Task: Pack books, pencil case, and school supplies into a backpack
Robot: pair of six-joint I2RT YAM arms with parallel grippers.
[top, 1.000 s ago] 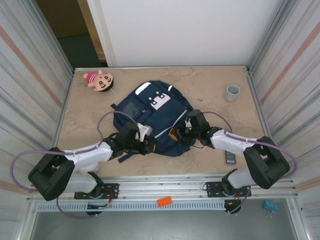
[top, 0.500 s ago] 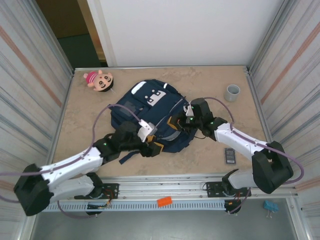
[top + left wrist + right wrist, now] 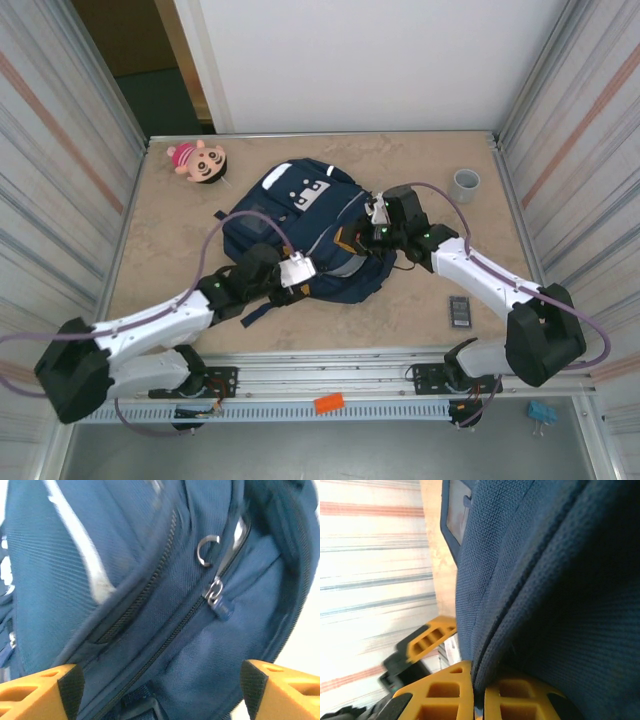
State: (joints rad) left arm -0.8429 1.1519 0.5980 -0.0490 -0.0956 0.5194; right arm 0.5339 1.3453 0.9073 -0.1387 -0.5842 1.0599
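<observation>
At the near edge of the backpack, L gripper hung released w/ jaws wide, while R gripper at its right side clenched the fabric.

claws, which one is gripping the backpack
The right claw: it is shut on a fold of the backpack. The left claw stands wide open, holding nothing.
</observation>
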